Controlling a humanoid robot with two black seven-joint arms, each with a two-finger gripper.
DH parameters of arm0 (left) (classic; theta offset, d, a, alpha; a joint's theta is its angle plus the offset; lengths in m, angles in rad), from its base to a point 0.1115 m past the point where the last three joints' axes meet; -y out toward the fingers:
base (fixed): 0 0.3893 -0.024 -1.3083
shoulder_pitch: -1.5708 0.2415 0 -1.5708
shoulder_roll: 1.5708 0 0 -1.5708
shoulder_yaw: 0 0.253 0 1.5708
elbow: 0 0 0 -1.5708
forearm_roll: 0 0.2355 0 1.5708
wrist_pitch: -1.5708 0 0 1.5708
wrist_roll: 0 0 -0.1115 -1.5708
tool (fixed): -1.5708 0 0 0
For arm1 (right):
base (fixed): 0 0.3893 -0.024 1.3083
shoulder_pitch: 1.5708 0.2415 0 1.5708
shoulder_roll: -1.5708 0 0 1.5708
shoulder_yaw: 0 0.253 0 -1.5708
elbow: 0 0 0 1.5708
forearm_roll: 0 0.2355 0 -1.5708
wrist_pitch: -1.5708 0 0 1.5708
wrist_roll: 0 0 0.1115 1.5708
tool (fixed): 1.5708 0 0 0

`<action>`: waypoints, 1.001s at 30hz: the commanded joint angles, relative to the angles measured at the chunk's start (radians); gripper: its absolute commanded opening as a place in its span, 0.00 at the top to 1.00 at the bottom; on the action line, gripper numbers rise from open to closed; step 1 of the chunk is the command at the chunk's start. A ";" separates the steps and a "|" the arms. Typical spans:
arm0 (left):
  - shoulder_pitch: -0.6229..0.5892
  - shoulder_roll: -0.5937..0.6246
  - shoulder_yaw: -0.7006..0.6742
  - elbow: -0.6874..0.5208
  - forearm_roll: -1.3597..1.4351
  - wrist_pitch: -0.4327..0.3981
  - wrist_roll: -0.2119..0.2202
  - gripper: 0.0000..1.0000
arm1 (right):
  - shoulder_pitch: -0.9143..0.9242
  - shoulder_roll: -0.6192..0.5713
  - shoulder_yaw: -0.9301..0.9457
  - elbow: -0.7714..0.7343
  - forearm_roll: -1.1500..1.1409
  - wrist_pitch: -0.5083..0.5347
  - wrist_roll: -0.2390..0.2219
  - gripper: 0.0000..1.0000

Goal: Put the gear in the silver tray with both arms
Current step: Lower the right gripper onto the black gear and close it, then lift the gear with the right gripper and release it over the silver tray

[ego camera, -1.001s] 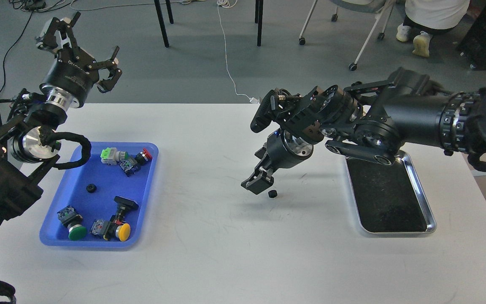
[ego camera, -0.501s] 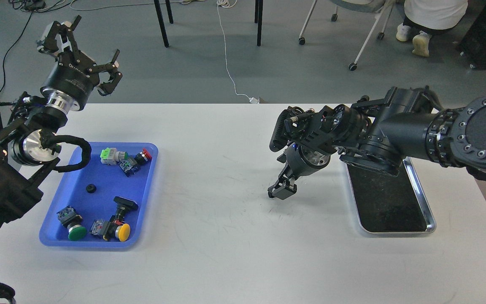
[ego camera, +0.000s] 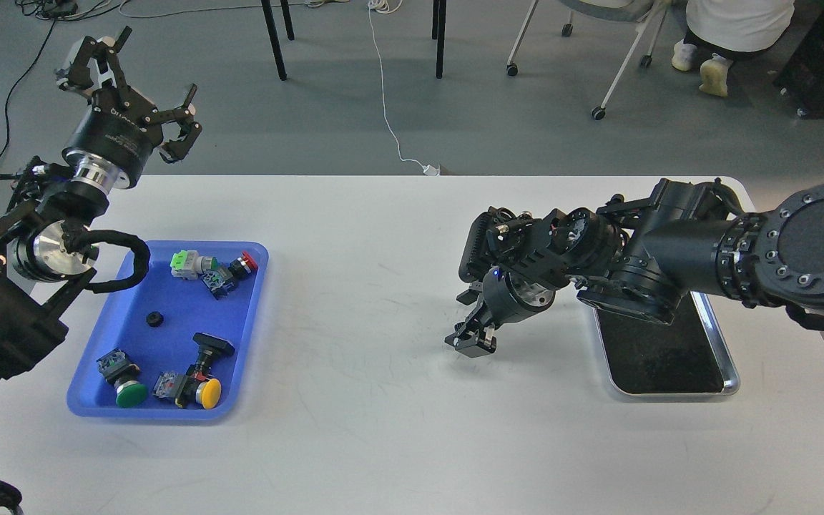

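Note:
My right gripper [ego camera: 471, 342] points down at the white table [ego camera: 369, 429], left of the silver tray [ego camera: 730, 372]. Its dark fingers sit close to the surface and I cannot tell them apart. The small black gear that lay on the table here is hidden under this gripper. The silver tray's dark bottom shows nothing in it; my right arm covers its far end. A second small black gear [ego camera: 155, 320] lies in the blue tray [ego camera: 97, 404]. My left gripper [ego camera: 151, 86] is open and empty, raised above the table's back left corner.
The blue tray also holds several push-button switches with green [ego camera: 130, 393], yellow [ego camera: 210, 392] and red [ego camera: 246, 262] caps. Beyond the table's far edge are chair legs, a white cable on the floor and a seated person.
My right gripper swung from left of the table gear over to it and came down on it, hiding it. My right arm lowered toward the table. My left gripper drifted slightly down and left.

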 commanded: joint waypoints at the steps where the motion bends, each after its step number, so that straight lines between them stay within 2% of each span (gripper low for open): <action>1: 0.000 0.000 0.001 0.000 0.000 0.002 0.000 0.02 | -0.015 0.000 0.003 -0.001 0.003 -0.014 0.000 0.34; 5: -0.001 -0.002 0.001 0.000 0.000 0.002 0.000 0.02 | -0.019 0.000 0.001 -0.001 0.004 -0.014 0.000 0.41; 8: -0.001 0.000 0.001 0.000 0.000 0.003 0.000 0.02 | -0.019 0.000 0.001 -0.001 0.003 -0.012 0.000 0.54; 10: 0.000 0.000 0.001 0.000 0.000 0.003 0.000 0.02 | -0.018 0.000 0.000 -0.002 0.003 -0.011 0.000 0.67; 17: 0.000 0.001 0.001 0.000 0.000 0.003 0.000 0.02 | -0.021 0.000 -0.005 -0.008 0.000 -0.008 0.000 0.90; 22: 0.000 0.001 0.001 0.000 0.000 0.003 0.000 0.02 | -0.018 0.000 -0.003 -0.005 0.000 -0.009 0.000 0.97; 30: 0.000 0.015 0.001 0.000 0.000 0.002 0.000 0.02 | 0.100 0.000 0.028 0.003 0.006 -0.008 0.000 0.97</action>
